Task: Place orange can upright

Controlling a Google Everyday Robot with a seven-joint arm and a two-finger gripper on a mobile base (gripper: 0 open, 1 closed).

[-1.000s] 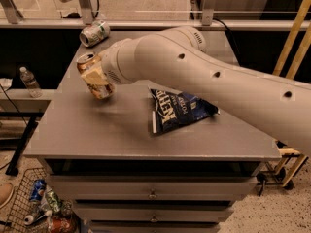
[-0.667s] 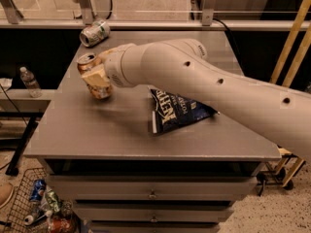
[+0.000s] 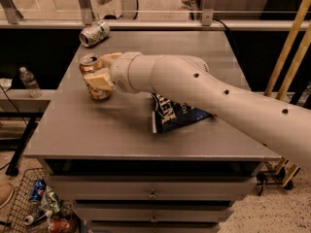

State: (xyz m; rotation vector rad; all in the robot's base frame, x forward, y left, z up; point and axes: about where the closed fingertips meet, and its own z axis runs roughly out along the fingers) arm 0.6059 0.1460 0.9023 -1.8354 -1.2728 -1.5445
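Dented orange-gold aluminium drink can [image 3: 90,63] upright, left of centre on grey metal table [image 3: 116,130]. Cream two-finger gripper [image 3: 99,77] clamped round its middle. Blue chip bag [image 3: 175,114] at centre, partly under white arm [image 3: 204,89]. White-and-green can [image 3: 94,33] on its side, upper left.

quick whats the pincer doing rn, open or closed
pincer: closed on the orange can, which stands upright on the left part of the table

Left of centre, the cream pincer [image 3: 98,76] clasps the orange can [image 3: 90,64], gold-tinged and silver-topped. Grey desk [image 3: 97,130]; dark blue bag [image 3: 177,114] with white lettering; white-and-green can [image 3: 95,33] at upper left.
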